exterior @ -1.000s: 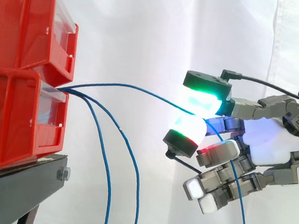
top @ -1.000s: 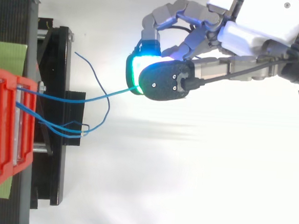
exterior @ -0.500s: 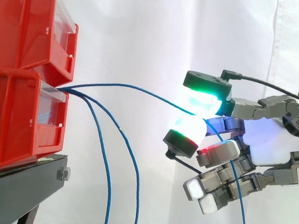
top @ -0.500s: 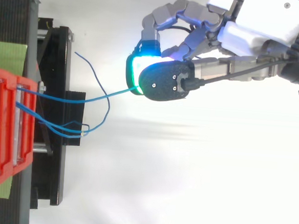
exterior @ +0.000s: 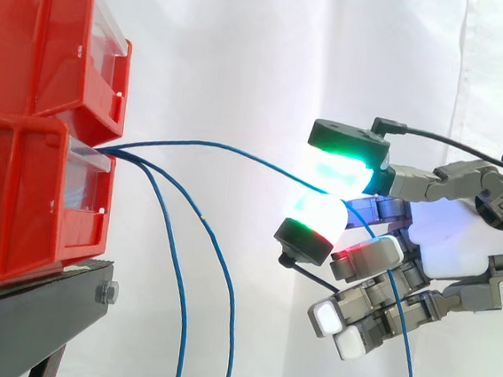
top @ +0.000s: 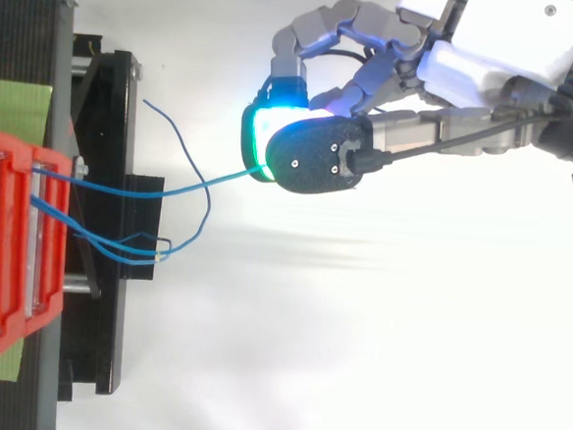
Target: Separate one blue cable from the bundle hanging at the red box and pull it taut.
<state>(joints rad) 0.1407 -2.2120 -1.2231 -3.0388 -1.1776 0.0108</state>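
Three blue cables come out of the lower red box (exterior: 27, 203) at its front. One blue cable (exterior: 228, 151) runs nearly level to the right into my hand (exterior: 447, 239), which pinches it between two green-glowing fingertips (exterior: 347, 167). Its free end (exterior: 401, 372) hangs down in front of the lowest fingers. The other two blue cables (exterior: 198, 281) droop from the box toward the floor. In the top view the pinched cable (top: 160, 191) leads from the red box (top: 9, 245) to the hand (top: 370, 142).
A second red box (exterior: 52, 40) is stacked on the lower one, both on a black stand (exterior: 25, 323). A white curtain hangs behind. The arm enters from the right.
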